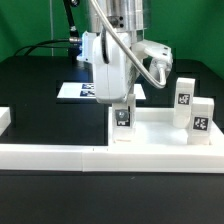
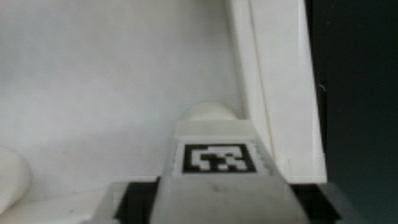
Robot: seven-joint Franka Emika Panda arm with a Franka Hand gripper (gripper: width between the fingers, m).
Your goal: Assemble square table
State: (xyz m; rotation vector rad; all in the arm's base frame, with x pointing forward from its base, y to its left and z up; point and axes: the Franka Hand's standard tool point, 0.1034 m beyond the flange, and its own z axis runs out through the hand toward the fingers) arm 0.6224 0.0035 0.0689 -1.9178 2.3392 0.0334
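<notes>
Gripper (image 1: 123,110): fingers flank one leg (image 1: 123,118); grip or release cannot be told.
Leg: upright on tabletop (image 1: 150,128), beside its raised rim.
Spare legs (image 1: 193,105): standing toward the exterior view's right.
Risk: a leg freed before seating could topple.

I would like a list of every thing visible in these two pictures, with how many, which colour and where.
tabletop: one, white, flat on the black table, against the border wall.
legs: three visible, white with black-white tags; one upright on the tabletop between the fingers of the hand, two upright at the exterior view's right.
border wall: one, white, long and low, along the front.
marker board: one, white with tags, behind the arm.
table: one, black.
hand: one, white arm, fingers around the leg.
</notes>
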